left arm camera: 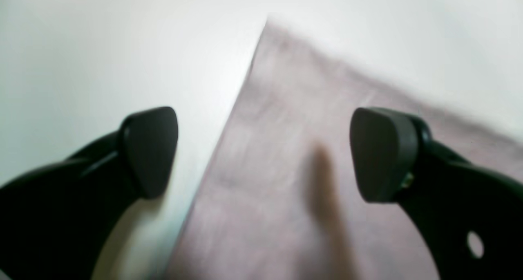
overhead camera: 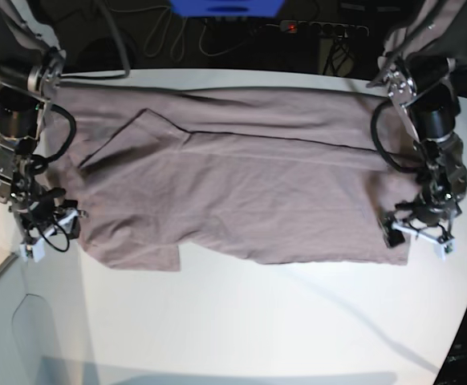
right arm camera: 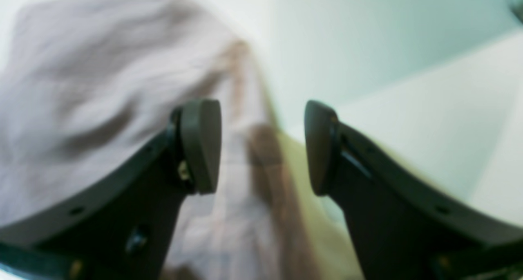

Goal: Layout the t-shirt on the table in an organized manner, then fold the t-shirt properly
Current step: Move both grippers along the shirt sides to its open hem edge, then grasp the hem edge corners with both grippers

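Note:
The mauve-grey t-shirt point(overhead camera: 241, 184) lies spread across the white table point(overhead camera: 257, 321), with one layer folded over along a long crease and a sleeve at the near left. My left gripper point(overhead camera: 420, 231) hovers at the shirt's near right corner. In the left wrist view it point(left arm camera: 265, 153) is open over the shirt's point(left arm camera: 265, 108) straight edge, holding nothing. My right gripper point(overhead camera: 45, 233) stands at the shirt's left edge. In the right wrist view it point(right arm camera: 261, 147) is open, with blurred rumpled cloth point(right arm camera: 81, 67) beneath it and to its left.
Cables and a power strip point(overhead camera: 322, 28) lie beyond the table's curved far edge, beside a blue object point(overhead camera: 225, 6). The table's rim runs along the lower right point(overhead camera: 458, 321) and the lower left corner point(overhead camera: 1, 273).

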Available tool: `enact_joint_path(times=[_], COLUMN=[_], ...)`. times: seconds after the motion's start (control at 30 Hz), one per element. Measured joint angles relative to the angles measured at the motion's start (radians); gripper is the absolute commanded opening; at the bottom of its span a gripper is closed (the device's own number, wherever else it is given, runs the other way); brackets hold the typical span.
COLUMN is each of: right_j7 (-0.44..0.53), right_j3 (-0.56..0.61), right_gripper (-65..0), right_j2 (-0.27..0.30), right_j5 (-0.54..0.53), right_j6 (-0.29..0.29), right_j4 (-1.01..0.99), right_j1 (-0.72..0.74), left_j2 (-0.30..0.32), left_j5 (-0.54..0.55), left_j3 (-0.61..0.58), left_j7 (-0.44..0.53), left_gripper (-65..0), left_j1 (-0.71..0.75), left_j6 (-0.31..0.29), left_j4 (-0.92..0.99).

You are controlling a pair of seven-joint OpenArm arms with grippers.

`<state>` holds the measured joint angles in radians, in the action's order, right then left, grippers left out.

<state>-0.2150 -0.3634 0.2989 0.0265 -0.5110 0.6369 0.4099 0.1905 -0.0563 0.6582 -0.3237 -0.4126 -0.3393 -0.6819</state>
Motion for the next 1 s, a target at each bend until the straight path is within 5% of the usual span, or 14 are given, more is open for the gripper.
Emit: enact_joint_path(times=[0.3, 0.4, 1.0], right_j7=[0.087, 0.109, 0.107], right_j3=[0.0, 0.0, 0.0], right_gripper=[-32.0, -32.0, -32.0], right_j2=[0.006, 0.0, -0.008], right_j5=[0.002, -0.005, -0.004], right_j6=[0.011, 0.01, 0.011], right_j4=[-0.14, -0.16, -0.166], right_j1=[0.048, 0.05, 0.06], left_j2=[0.028, 0.028, 0.029], left_j5=[-0.052, -0.056, -0.093], left_j3=[0.002, 0.001, -0.135], left_j7=[0.127, 0.126, 0.111], left_gripper=[0.0, 0.0, 0.0], left_j1=[-0.056, -0.056, -0.084], left_j6=[0.002, 0.043, 0.05], left_j4=[0.171, 0.17, 0.181])
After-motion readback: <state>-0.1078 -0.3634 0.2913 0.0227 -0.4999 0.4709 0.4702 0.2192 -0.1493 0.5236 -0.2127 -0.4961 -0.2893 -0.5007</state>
